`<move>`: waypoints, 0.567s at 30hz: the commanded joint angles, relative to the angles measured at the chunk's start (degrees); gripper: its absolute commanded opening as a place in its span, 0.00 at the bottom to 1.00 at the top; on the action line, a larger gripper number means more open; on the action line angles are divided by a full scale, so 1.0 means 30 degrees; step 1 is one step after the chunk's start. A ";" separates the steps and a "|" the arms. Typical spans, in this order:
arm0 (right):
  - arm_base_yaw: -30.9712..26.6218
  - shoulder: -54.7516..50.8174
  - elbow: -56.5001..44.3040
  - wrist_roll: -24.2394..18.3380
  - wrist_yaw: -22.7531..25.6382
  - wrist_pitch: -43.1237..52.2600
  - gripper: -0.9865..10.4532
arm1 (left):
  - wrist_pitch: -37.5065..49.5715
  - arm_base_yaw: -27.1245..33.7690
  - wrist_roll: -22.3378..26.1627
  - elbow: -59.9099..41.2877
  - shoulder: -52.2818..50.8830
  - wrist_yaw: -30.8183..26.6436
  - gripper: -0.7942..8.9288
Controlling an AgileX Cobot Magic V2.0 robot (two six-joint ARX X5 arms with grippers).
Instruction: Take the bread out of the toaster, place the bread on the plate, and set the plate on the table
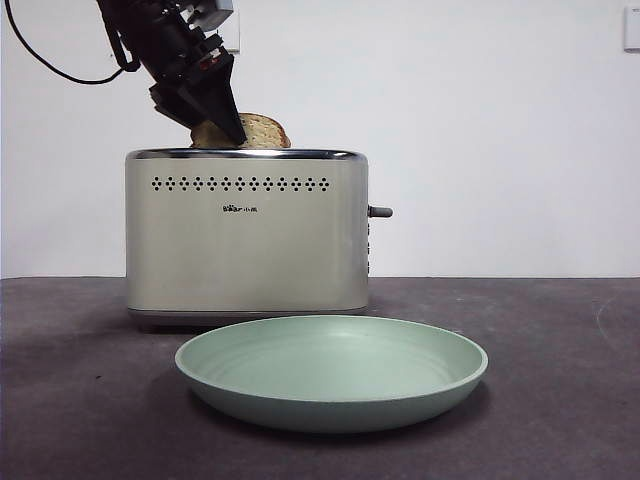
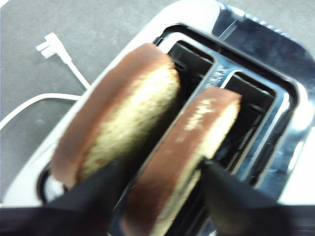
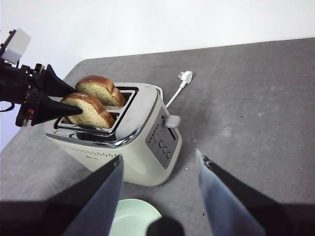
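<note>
Left claw was at the toaster, its jaws spread and set one on each face of the bread, the slice in the slot nearer the plate. Whether the jaws already touched the crust could not be told; they looked close on both sides but not yet pressed in.

The bread stood upright in its slot, less than half its height proud of the chrome rim. Its long axis ran along the slot, parallel to the toaster's long side. The claw came down at a slant from the end away from the lever, so the slice lay straight ahead between the jaws. Judged: the coming move needs only a squeeze and a lift straight up along the slot.

A second slice stood in the far slot, just beside the outer jaw; a sideways drift could catch it.

Right claw hung above the desk on the lever side, jaws spread and holding nothing, well apart from the bread. The left arm was plainly the nearer.

The pale green plate lay on the desk just in front of the toaster, bare.

Views compared: the front view showed only one rounded crust top behind the claw and hid the slots. The left wrist view showed both slices and the jaws straddling one. Both wrist views showed the white plug and cord lying behind the toaster.
</note>
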 commanded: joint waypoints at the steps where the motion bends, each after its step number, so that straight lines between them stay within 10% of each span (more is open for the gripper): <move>1: 0.0058 -0.0007 0.0007 -0.0087 -0.0022 -0.0007 0.31 | -0.0160 -0.0022 0.0007 -0.0015 0.0066 -0.0102 0.07; 17: 0.0058 0.0539 0.0007 -0.0080 -0.0015 -0.1719 0.31 | -0.0219 -0.0313 -0.3002 0.0022 -0.6397 0.0058 0.07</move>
